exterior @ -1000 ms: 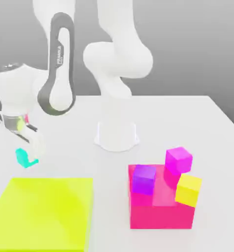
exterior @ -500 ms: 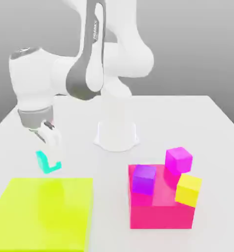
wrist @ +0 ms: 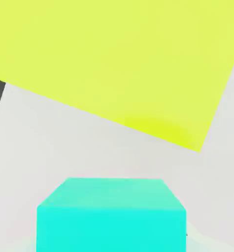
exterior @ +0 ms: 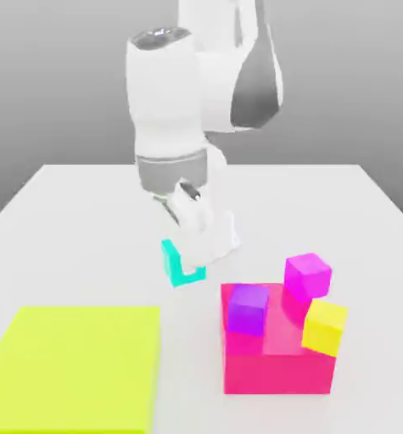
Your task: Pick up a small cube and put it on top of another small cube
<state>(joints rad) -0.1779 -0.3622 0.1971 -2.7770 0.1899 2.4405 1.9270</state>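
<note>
Moved since earlier frame: hand [exterior: 187, 258] w/ cyan cube [exterior: 176, 269], shifted toward exterior view's right.
Cyan cube is gripped by the hand, fingers closed on it, held in the air above the desk [exterior: 111, 246], between the yellow-green block [exterior: 77, 369] and the red block [exterior: 277, 373], approx. In hand view, the cube is seen close up, w/ the yellow-green block beyond. Purple cube [exterior: 249, 309], magenta cube [exterior: 307, 276] & yellow cube [exterior: 325, 328] are seen at the red block.
</note>
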